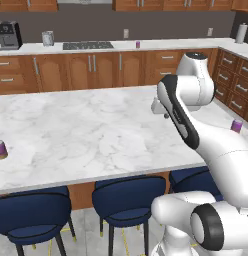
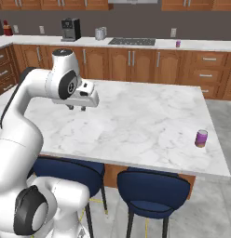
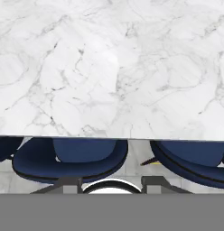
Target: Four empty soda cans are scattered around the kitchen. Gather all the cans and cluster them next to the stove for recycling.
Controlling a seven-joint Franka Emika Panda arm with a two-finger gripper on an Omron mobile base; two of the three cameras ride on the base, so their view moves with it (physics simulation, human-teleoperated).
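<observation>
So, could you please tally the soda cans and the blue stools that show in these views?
Soda cans: 3
Blue stools: 3
Total: 6

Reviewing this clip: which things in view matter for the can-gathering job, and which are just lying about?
Job:
soda can by the stove
soda can at the island's left edge
soda can on the island's right side

Lying about:
stove
coffee machine
grey canister
paper-towel roll
blue stools

Coffee machine (image 2: 70, 29), blue stools (image 1: 128, 198), canister (image 1: 47, 38)
</observation>
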